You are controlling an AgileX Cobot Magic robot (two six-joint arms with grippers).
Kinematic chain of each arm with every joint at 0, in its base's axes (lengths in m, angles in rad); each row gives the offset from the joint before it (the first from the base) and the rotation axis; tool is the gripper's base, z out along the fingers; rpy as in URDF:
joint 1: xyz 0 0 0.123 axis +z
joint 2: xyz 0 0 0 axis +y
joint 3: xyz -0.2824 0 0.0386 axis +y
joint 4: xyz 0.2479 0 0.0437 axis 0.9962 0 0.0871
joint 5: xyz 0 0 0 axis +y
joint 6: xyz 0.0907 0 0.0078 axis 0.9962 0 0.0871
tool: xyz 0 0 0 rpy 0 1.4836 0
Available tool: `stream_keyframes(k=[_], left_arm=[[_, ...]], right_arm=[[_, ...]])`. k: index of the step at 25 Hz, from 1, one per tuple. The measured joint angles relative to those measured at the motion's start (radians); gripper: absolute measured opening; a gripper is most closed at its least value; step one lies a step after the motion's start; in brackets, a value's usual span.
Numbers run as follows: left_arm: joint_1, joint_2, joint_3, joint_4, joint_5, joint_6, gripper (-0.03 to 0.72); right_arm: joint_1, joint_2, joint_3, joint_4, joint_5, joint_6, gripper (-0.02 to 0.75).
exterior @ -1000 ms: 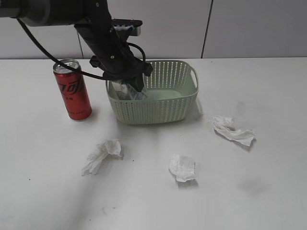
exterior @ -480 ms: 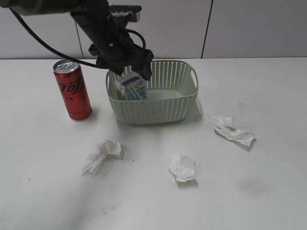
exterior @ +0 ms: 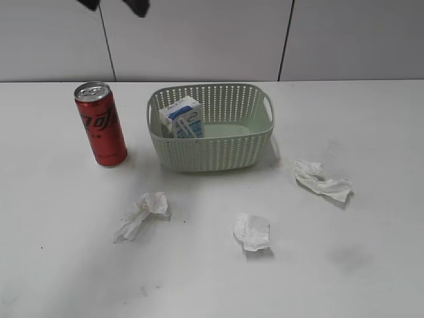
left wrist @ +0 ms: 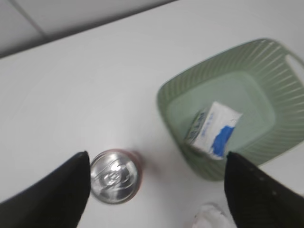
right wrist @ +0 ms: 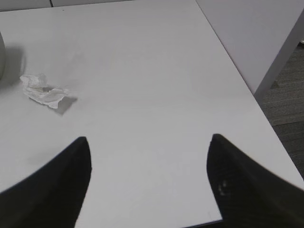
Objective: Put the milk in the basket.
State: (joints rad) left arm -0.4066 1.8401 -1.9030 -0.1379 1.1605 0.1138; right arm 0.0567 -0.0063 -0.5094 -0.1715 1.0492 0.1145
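The milk (exterior: 182, 117), a small white carton with blue panels, stands inside the pale green basket (exterior: 218, 149) at its left end. It also shows in the left wrist view (left wrist: 213, 129), lying in the basket (left wrist: 190, 90). My left gripper (left wrist: 156, 161) is open and empty, high above the table between the can and the basket; only its tips (exterior: 116, 4) show at the top edge of the exterior view. My right gripper (right wrist: 148, 142) is open and empty above bare table at the right.
A tall red soda can (exterior: 100, 124) stands left of the basket, also in the left wrist view (left wrist: 115, 176). Crumpled tissues lie at front left (exterior: 140, 214), front middle (exterior: 252, 232) and right (exterior: 320, 180). The table's right edge (right wrist: 247, 90) is near.
My left gripper has let go of the milk in the basket and risen up and to the left, almost out of the exterior view. The milk stays in the basket.
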Motion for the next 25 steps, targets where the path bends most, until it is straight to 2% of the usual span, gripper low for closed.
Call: stream_keyframes(k=[4, 9, 14, 25], left_arm=[[0.107, -0.020, 0.024, 0.017, 0.047, -0.041, 0.662], [0.194, -0.122, 0.159, 0.036, 0.054, -0.050, 0.660], [0.234, -0.283, 0.396, 0.083, 0.054, -0.051, 0.660], [0.237, -0.804, 1.028, 0.102, 0.010, -0.082, 0.653]], right_arm=[[0.000, 0.000, 0.000, 0.000, 0.000, 0.000, 0.586], [0.000, 0.000, 0.000, 0.000, 0.000, 0.000, 0.586], [0.000, 0.000, 0.000, 0.000, 0.000, 0.000, 0.586], [0.000, 0.000, 0.000, 0.000, 0.000, 0.000, 0.587]])
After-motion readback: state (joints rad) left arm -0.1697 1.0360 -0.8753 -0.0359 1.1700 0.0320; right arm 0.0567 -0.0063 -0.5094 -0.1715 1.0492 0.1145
